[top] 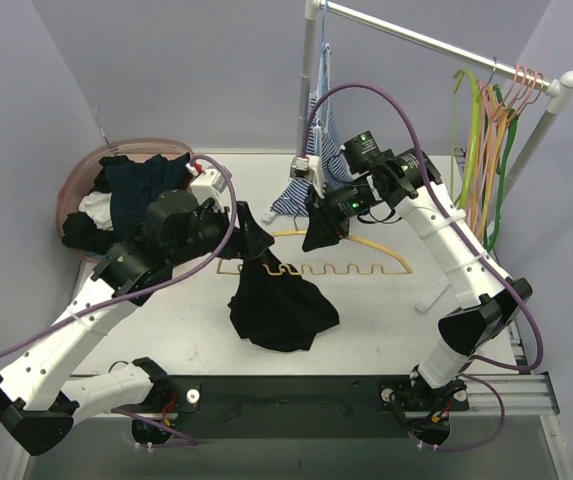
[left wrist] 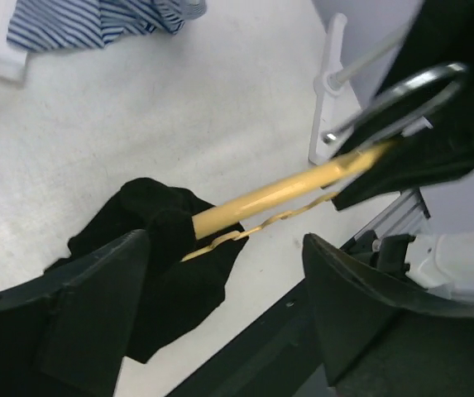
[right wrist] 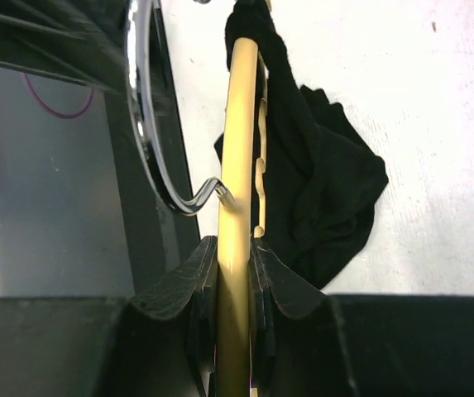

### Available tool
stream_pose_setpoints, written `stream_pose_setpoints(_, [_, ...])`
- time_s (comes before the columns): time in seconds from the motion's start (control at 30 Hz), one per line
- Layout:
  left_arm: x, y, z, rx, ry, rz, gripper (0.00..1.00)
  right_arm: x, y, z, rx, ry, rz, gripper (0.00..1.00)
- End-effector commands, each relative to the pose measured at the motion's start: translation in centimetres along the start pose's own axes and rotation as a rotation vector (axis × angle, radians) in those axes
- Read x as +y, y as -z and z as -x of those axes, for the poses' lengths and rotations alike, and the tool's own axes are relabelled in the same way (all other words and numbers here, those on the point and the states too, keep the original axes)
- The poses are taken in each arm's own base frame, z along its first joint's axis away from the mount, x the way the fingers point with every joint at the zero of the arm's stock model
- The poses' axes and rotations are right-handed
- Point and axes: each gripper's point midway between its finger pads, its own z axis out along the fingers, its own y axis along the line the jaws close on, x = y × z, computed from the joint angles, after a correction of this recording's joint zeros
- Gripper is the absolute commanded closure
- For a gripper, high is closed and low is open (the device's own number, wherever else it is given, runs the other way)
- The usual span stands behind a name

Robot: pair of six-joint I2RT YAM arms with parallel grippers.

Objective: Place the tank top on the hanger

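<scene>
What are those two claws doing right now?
Left gripper: open, gripping nothing.
Right gripper: closed on the yellow hanger.

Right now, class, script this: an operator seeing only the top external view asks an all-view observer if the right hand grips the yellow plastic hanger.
Observer: Yes, the right hand is shut on the yellow plastic hanger, beside its metal hook.
Operator: And the other arm?
Observer: The left hand is open, holding nothing.
Operator: And the garment?
Observer: One hanger end runs into the black fabric tank top; the rest lies on the white table.
</scene>
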Motion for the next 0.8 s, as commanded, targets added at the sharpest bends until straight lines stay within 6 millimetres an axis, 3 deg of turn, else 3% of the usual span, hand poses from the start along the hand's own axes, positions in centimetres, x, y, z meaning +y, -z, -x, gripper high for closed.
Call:
stream_pose_setpoints(0.0, [-2.4, 4.5, 3.1, -0.135, -0.293, -0.136, 0.05, 2.1, 0.3, 1.6, -0.081, 0.057, 0.122, 1.00])
stream_pose_setpoints(0.13, [-2.2, 7.3, 3.9, -0.177, -0.543, -0.156, 0.03, 2.8, 0.3, 1.6, -0.091, 0.085, 0.167, 1.00])
stream_pose_setpoints(0.3, [-2.1, 8.0, 1.2, -0.106, -0.838, -0.263, 0.03, 3.9, 0.7, 0.7, -0.083, 0.132, 0.209, 1.00])
stream_pose_setpoints(0.57, [-4.2, 5.3, -2.9, 0.043, -0.873, -0.540, 0.03, 6.5, 0.8, -2.2, -0.046, 0.243, 0.272, 1.00])
stream_pose_setpoints(0.77, [-3.2, 2.0, -4.6, 0.148, -0.818, -0.556, 0.05, 6.8, 1.0, -2.9, -0.036, 0.258, 0.272, 1.00])
